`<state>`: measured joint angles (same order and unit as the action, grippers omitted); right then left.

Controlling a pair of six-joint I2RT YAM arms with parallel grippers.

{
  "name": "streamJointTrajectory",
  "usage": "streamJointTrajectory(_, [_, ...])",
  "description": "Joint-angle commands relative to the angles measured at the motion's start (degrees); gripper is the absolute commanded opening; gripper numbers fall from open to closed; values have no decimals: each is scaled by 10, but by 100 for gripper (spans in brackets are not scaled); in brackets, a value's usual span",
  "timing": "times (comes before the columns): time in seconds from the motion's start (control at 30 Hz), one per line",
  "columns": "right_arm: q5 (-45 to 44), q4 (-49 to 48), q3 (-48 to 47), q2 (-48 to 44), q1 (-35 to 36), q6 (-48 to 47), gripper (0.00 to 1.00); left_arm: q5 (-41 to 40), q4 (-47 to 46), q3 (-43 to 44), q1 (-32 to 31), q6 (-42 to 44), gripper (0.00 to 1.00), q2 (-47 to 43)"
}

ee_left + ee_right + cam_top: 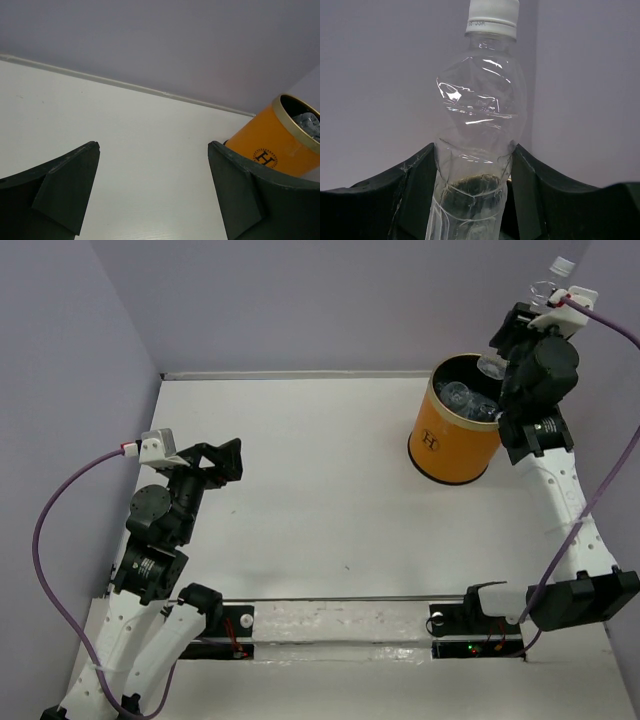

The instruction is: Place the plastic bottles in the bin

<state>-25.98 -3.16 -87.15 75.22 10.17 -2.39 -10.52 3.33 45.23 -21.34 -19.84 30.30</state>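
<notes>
— Right end effector [528, 312]?
— Clamped on a clear plastic bottle [480, 115], low on the dented body. White cap [492, 17] uppermost in the wrist view, dark fingers [415, 185] pressed in from both sides.

— Where, seen from above?
— High at the far right corner, against the lilac wall [300, 300], by the far right rim of the bin [452, 445]. Hard to tell whether right over the opening or just past it.

— And the bin itself?
— Upright on the white counter [300, 490], toward the far right. Orange outside, black inside, pale rim, with a small "H" logo [431, 441] on the near side. Already holding other bottles [468, 398], clear and crumpled, visible through the open top.

— Left end effector [222, 458]?
— Spread wide apart, with only bare counter between its fingers [67, 187]. Over the left part of the counter, well apart from the bin, yet pointed roughly that way. Hence the orange wall and logo at the right edge of the left wrist view, plus a glimpse of clear plastic inside.

— Cabling?
— A purple cable [45, 540] looping from the left wrist down to the base. Another trailing from the right wrist along that arm.

— Bottle touching the bin?
— Cannot tell from these views.
</notes>
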Motion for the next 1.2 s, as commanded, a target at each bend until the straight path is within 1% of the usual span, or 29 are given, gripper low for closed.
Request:
streamJointTrajectory(0.0, [-29,-62,40,43,-60,-4,33,8,-25,1,-5,3,99,-2])
streamJointTrajectory(0.03, [-27,-72,42,57,-86,-3,33,6,-25,1,-7,4,99,-2])
streamJointTrajectory(0.1, [-15,-79,44,71,-104,-2,33,5,-25,0,-9,3,99,-3])
streamJointTrajectory(0.13, [8,-92,55,83,-111,-1,33,5,-25,1,-8,4,99,-3])
streamJointTrajectory(0.2, [19,-112,74,86,-111,-9,35,5,-25,2,-9,5,99,-4])
streamJointTrajectory(0.27, [27,-166,130,78,-111,-16,40,2,-24,1,-9,4,99,-7])
streamJointTrajectory(0.3, [24,-185,151,74,-111,-16,45,2,-24,2,-9,4,99,-6])
streamJointTrajectory(0.33, [25,-213,168,70,-111,-16,53,2,-25,1,-9,5,99,-7])
streamJointTrajectory(0.37, [28,-219,190,60,-111,-15,73,4,-25,1,-10,4,99,-6])
streamJointTrajectory(0.43, [50,-206,200,44,-111,8,93,6,-25,0,-9,4,99,-3])
streamJointTrajectory(0.5, [82,-194,204,10,-111,42,98,9,-25,1,-9,5,99,-2])
streamJointTrajectory(0.6, [119,-175,186,-32,-111,74,98,10,-25,1,-9,5,99,-1])
streamJointTrajectory(0.63, [132,-151,178,-40,-111,95,98,9,-25,0,-9,6,99,-1])
streamJointTrajectory(0.73, [173,-116,161,-72,-111,119,97,6,-23,2,-9,7,99,-1])
streamJointTrajectory(0.87, [191,-105,191,-125,-111,155,82,5,-25,-1,-9,8,99,1])
streamJointTrajectory(0.93, [207,-89,210,-142,-111,174,72,5,-25,-1,-9,9,99,4])
streamJointTrajectory(1.0, [226,-85,226,-158,-111,179,68,7,-25,-1,-9,8,99,5])
streamJointTrajectory(1.07, [215,-76,235,-156,-111,174,63,8,-25,-1,-9,8,99,9])
streamJointTrajectory(1.1, [184,-68,236,-153,-111,171,57,9,-25,-1,-9,9,99,11])
streamJointTrajectory(1.13, [169,-63,235,-148,-111,168,57,9,-25,-1,-9,8,99,12])
streamJointTrajectory(1.17, [159,-53,231,-141,-111,165,50,9,-25,-2,-9,8,99,12])
